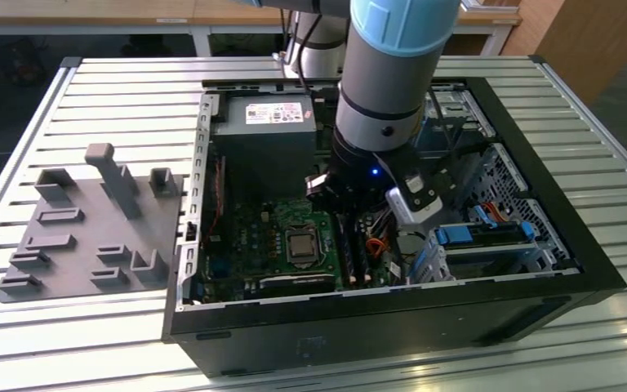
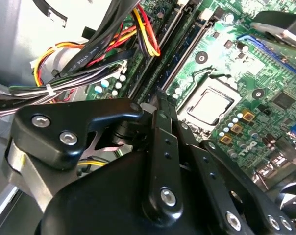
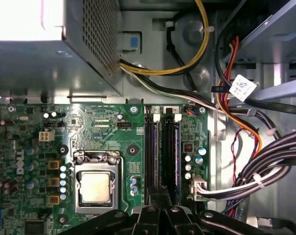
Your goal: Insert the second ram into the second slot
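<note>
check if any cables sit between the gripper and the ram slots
Nothing visible does. In the first wrist view the gripper is directly over the ram slots, with bare slot ahead of it. The cable bundle lies off to one side, clear of the slots.

The second ram (image 3: 176, 156) is a long, narrow stick with a dark blue face. In the first wrist view it stands on edge in its slot (image 3: 170, 157) on the green motherboard (image 3: 109, 142), parallel to the neighbouring dark slots and just beside the processor socket (image 3: 95, 186). One end sits near the white slot clips (image 3: 163, 117) toward the power supply side; the other end is hidden under the end effector (image 3: 160, 196). In the second wrist view the same stick (image 2: 180, 51) runs away from the end effector (image 2: 160, 105) between the black slot walls. Whether it is fully seated cannot be told.
</note>
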